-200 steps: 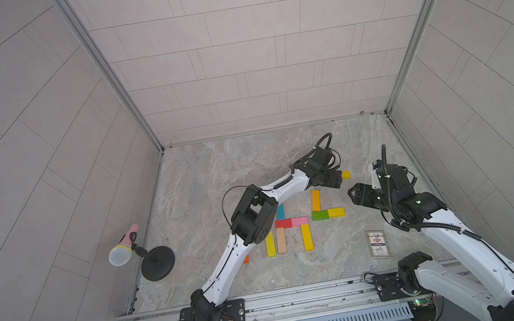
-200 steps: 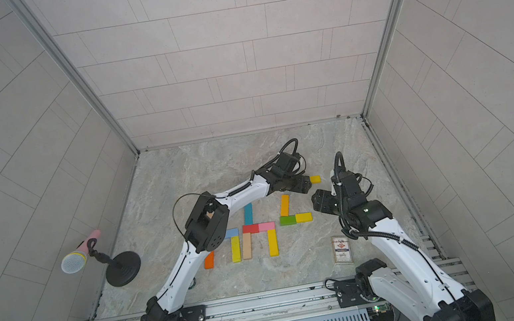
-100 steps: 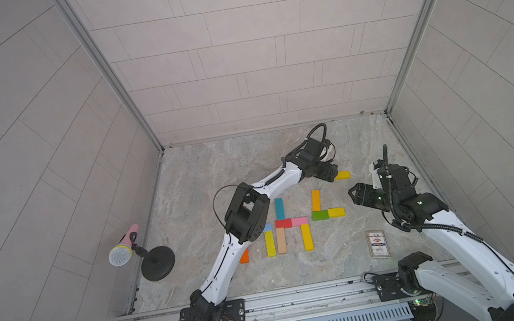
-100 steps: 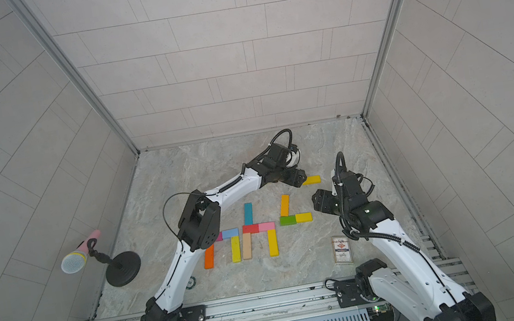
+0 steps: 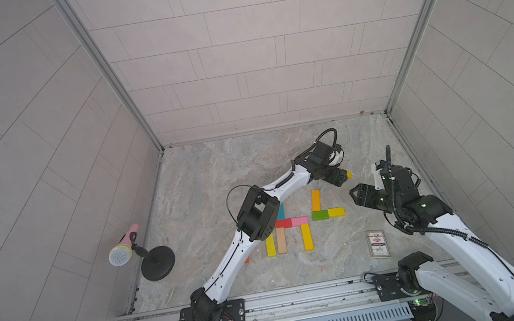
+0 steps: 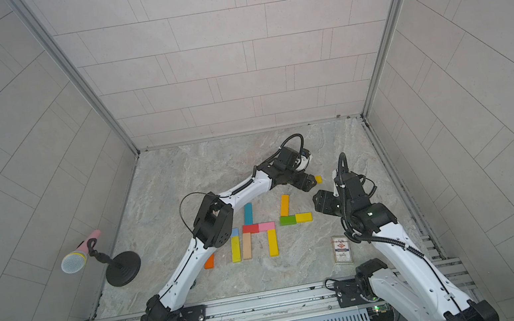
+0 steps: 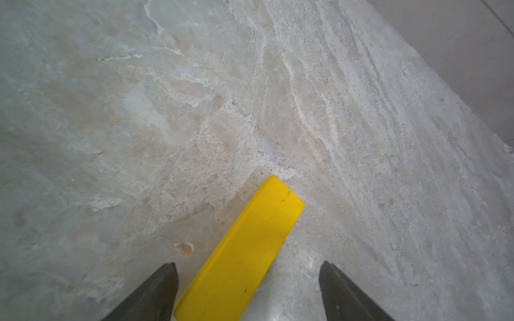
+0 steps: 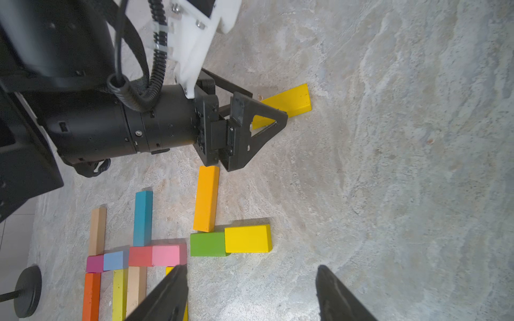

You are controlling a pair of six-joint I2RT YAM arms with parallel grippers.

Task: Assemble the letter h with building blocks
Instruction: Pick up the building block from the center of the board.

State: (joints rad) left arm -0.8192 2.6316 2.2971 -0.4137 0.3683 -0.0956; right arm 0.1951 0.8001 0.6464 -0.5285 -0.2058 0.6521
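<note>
A yellow block [image 7: 242, 250] lies flat on the marble floor between the fingers of my open left gripper [image 7: 247, 263], nearer one finger, and neither finger touches it. In both top views only the block's tip [image 5: 349, 173] pokes out past that gripper [image 5: 342, 178]. The right wrist view shows the left gripper [image 8: 268, 107] straddling this block [image 8: 294, 101]. An orange block [image 5: 315, 200], a green block [image 5: 320, 215] and a short yellow block [image 5: 336, 212] form an L. My right gripper [image 5: 357, 196] hovers open and holds nothing, just right of them.
More blocks lie left of the L: teal [image 5: 280, 211], red [image 5: 283, 223], pink [image 5: 299, 221], long yellow [image 5: 307, 237], plain wood [image 5: 281, 240]. A printed card box [image 5: 377, 243] lies near the front right. A microphone on a stand [image 5: 157, 263] is at the left wall.
My left gripper has swung right and come down over the yellow block, covering all but its tip, and its jaws have widened a little. The right arm has shifted slightly to the right.
</note>
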